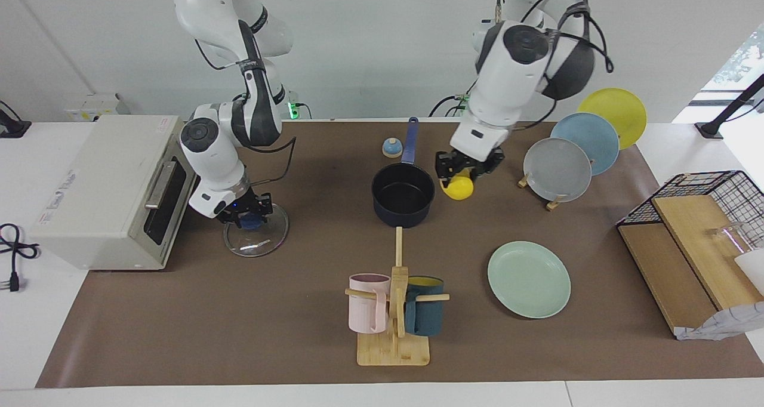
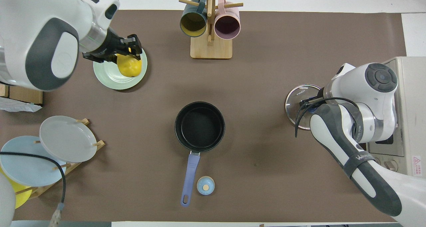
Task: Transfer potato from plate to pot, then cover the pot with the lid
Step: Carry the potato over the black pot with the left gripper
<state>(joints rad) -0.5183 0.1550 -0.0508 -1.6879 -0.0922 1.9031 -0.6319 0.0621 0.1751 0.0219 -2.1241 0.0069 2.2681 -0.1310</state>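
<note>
Nearest the facing camera stood the wooden mug rack (image 1: 393, 329), a pink mug (image 1: 368, 302) and a dark teal mug (image 1: 425, 313) hung on its pegs, close to the counter's (image 1: 239, 335) edge farthest from the robots. Beside it, toward the left arm's end, the mint-green plate (image 1: 529, 279) lay flat and bare, with open brown mat all round its rim.

Raised in the air, the left hand (image 1: 458, 177) was clamped on the yellow potato (image 1: 459, 187), its fingers pressed to the potato's top. In the facing view the potato hung over open mat just beside the pot's rim, clear of the plate, between the pot and the rack of upright plates (image 1: 576, 156).

At the middle of the counter, the navy pot (image 1: 403, 194) stood upright with its dark inside uncovered and its long blue handle (image 1: 410, 141) pointing toward the robots. A small blue-and-tan bell (image 1: 392, 148) sat just beside that handle. Bare mat lay between the pot and the mug rack.

Toward the right arm's end, the glass lid (image 1: 256, 235) lay flat in front of the toaster oven (image 1: 107, 189), well apart from the pot. Low over the lid, the right hand (image 1: 248, 215) had its fingers down around the blue knob; whether they gripped it I could not tell.
</note>
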